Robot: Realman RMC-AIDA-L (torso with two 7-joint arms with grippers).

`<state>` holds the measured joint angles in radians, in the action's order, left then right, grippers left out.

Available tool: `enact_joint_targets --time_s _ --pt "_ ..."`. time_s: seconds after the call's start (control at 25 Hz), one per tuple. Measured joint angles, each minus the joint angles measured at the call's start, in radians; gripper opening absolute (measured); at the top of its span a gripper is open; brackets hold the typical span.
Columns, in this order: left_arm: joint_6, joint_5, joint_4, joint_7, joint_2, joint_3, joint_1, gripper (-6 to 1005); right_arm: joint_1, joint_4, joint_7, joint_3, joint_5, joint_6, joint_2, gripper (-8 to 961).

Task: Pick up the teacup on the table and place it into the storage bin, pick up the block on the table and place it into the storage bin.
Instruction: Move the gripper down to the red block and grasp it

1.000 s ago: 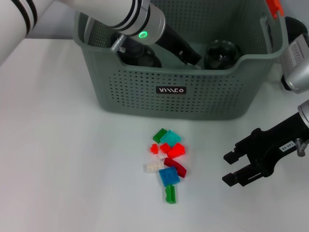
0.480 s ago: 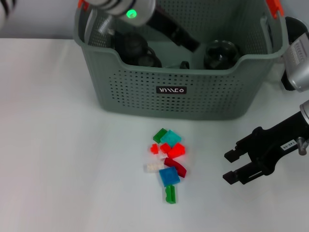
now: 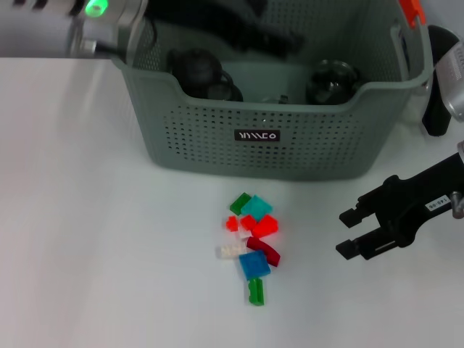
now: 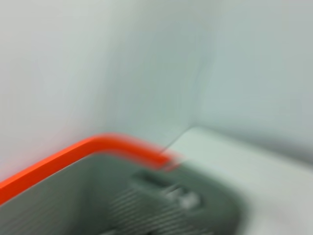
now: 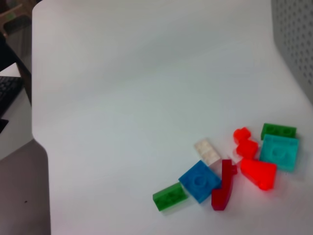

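Blue block (image 3: 254, 265) flat amid pile (long axis unclear) | right gripper (image 3: 353, 233) wide | left gripper: unclear

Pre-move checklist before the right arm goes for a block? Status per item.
1. Right gripper open: ok, jaws apart.
2. Right gripper clear of the blocks: ok, it hovers beside the pile, not touching.
3. Blocks reachable: ok, loose on the table in front of the storage bin.
4. Teacups in the bin: ok, dark cups sit inside.
5. Left gripper out of the bin: cannot tell, blurred above the bin's back.
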<state>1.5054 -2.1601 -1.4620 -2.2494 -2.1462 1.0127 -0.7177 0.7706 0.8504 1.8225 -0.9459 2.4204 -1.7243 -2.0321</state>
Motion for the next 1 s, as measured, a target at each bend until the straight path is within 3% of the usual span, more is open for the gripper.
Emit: enact_joint_targets --time_s 0.16,0.36,0.64,1.0 --pt "0.138 0.165 -0.031 0.089 -0.008 -0.008 0.098 850 0.006 0.006 0.0 -0.001 0.003 0.001 0.0 657" --pt "0.303 0.266 -0.012 0.218 -0.023 -0.024 0.164 848 0.016 0.01 0.005 -0.006 0.005 -0.006 0.004 656" --pt "0.448 0.294 0.127 0.378 -0.021 -0.048 0.182 847 0.022 0.018 0.01 -0.024 0.007 -0.007 -0.001 657" --pt "0.475 0.284 0.259 0.604 -0.018 -0.132 0.24 848 0.051 0.015 0.051 -0.078 0.008 0.028 -0.024 658"
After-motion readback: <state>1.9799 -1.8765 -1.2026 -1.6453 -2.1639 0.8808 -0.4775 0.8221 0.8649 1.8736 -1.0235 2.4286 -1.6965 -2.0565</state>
